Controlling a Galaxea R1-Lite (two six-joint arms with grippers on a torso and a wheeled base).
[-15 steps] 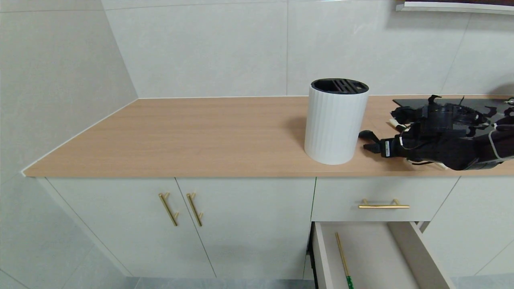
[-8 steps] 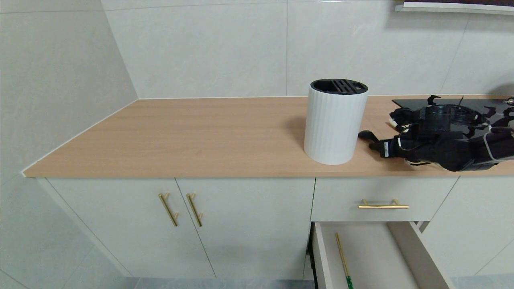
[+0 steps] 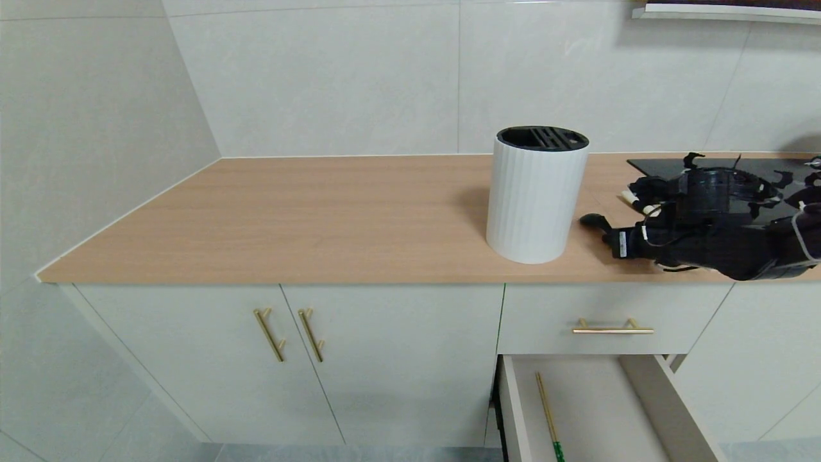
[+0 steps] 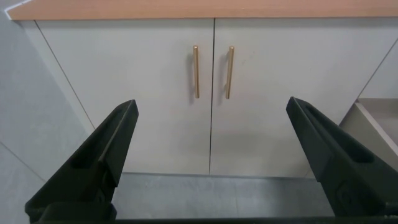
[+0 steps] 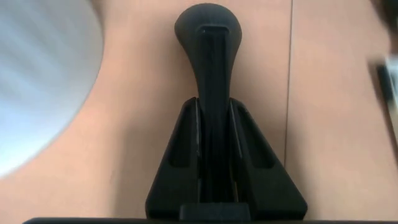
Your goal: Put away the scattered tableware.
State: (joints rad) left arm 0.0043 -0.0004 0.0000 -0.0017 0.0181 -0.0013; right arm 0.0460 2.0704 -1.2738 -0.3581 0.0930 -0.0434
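Note:
A black spoon lies low over the wooden counter [image 3: 321, 218], just right of the white ribbed holder [image 3: 535, 196] with a black slotted top. My right gripper [image 3: 608, 236] is shut on that spoon; the right wrist view has the spoon's bowl sticking out past the closed right gripper [image 5: 212, 109], with the holder [image 5: 37, 81] beside it. The rest of the utensil is hidden by the gripper. My left gripper [image 4: 211, 109] is open, down in front of the cabinet doors [image 4: 211, 93]. A pair of chopsticks [image 3: 548, 410] lies in the open drawer [image 3: 648, 410].
A black gas hob [image 3: 737, 173] sits on the counter behind the right arm, with a small pale utensil [image 3: 632, 199] at its near corner. A closed drawer with a brass handle [image 3: 612, 329] is above the open one. The counter's left half is bare wood.
My right gripper, now holding the black spoon, has drifted slightly right and toward the counter's front edge. The holder and drawer have not moved.

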